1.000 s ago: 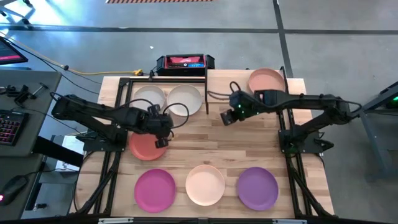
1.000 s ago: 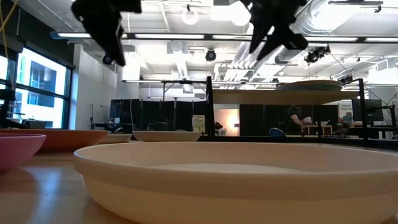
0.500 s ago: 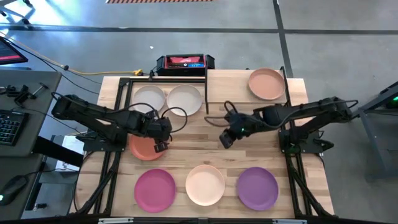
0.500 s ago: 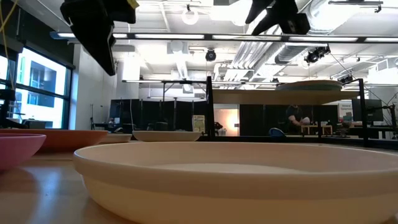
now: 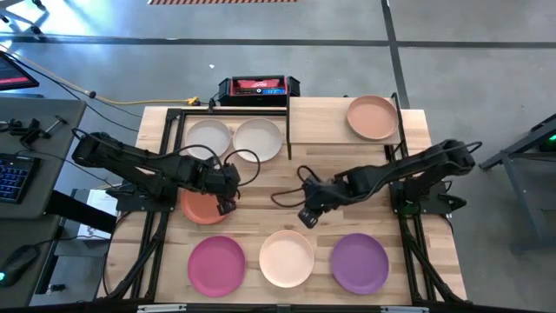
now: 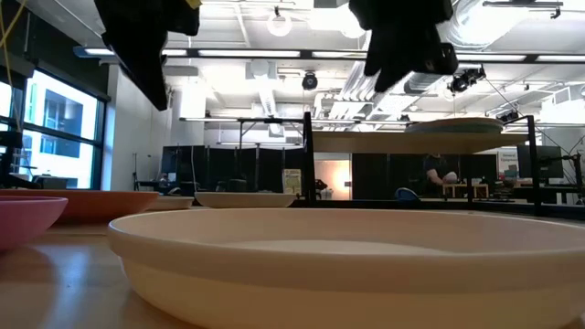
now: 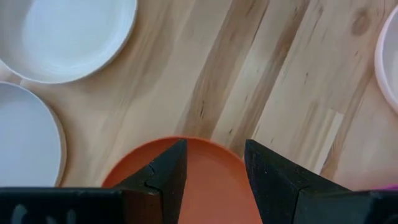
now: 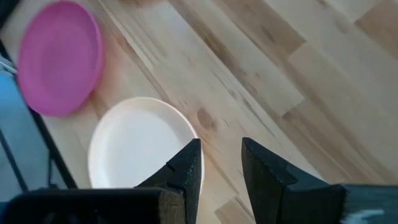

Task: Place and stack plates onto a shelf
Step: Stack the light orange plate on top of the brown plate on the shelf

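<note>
My left gripper is open above the coral red plate; in its wrist view the gripper straddles that plate's rim without touching it. My right gripper is open mid-table, just beyond the pale peach plate; its wrist view looks down on the peach plate and the magenta plate. The shelf stands at the far right and carries a dusty pink plate. A mint green plate is in view beneath the dusty pink one.
A white plate and a cream plate lie at the far left. The magenta plate and a purple plate lie along the near edge beside the peach one. A black device sits past the far edge. Bare wood lies between the arms.
My right gripper has swung away from the shelf, toward the table's near edge and left, ending just beyond the peach plate. My left gripper has shifted slightly toward the near edge over the coral red plate. No plate has moved.
</note>
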